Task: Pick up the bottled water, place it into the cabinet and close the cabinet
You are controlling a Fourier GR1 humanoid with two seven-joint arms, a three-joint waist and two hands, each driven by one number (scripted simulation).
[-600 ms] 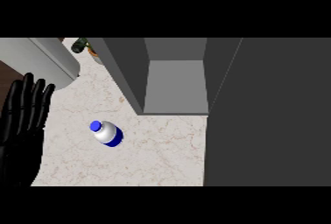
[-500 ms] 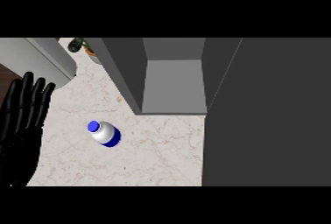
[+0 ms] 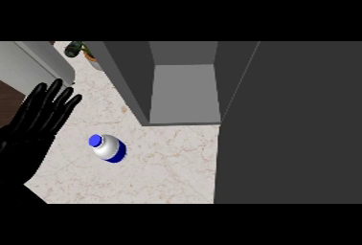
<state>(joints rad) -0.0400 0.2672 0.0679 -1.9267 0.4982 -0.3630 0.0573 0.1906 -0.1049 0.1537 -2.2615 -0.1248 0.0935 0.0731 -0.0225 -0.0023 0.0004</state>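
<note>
Pale marbled worktop fills the lower view, with the left hand resting over its left edge, fingers straight and spread, holding and touching nothing. Just right of it the bottled water stands alone on the worktop, blue cap up. Farther back, the grey cabinet is open, its door along the right side.
</note>
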